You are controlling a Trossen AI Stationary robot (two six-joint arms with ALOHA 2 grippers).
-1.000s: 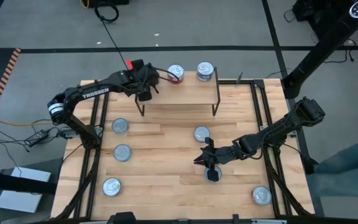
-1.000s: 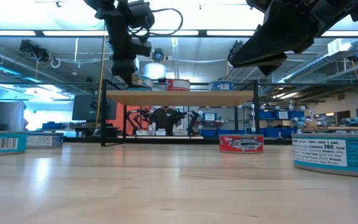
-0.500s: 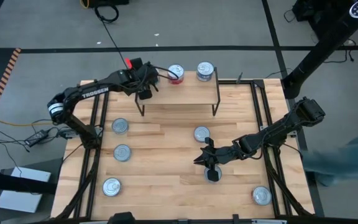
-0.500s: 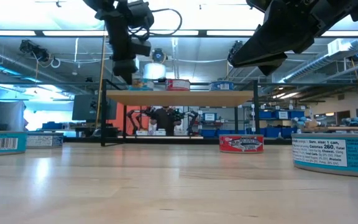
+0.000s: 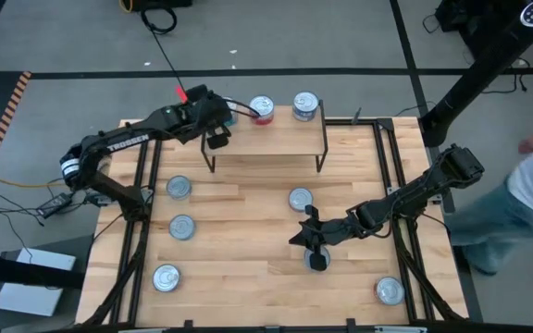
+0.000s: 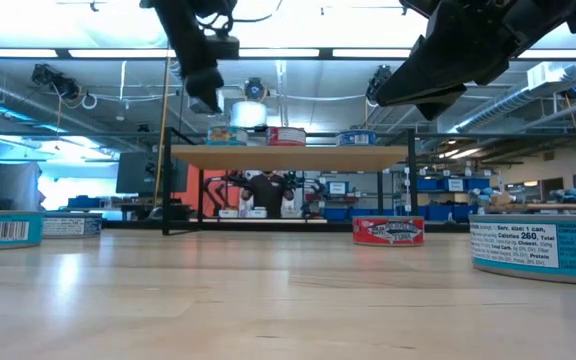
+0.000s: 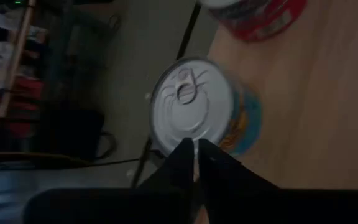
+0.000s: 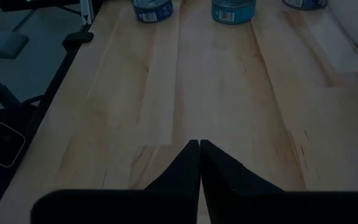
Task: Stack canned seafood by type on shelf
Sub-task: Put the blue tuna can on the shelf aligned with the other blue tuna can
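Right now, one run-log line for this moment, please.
left hand: shut, empty, above shelf | right hand: shut, empty, over table | shelf cans: three

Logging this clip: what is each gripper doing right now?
Left gripper: shut, holding nothing, above a can on the shelf.
Right gripper: shut, empty, over the table.
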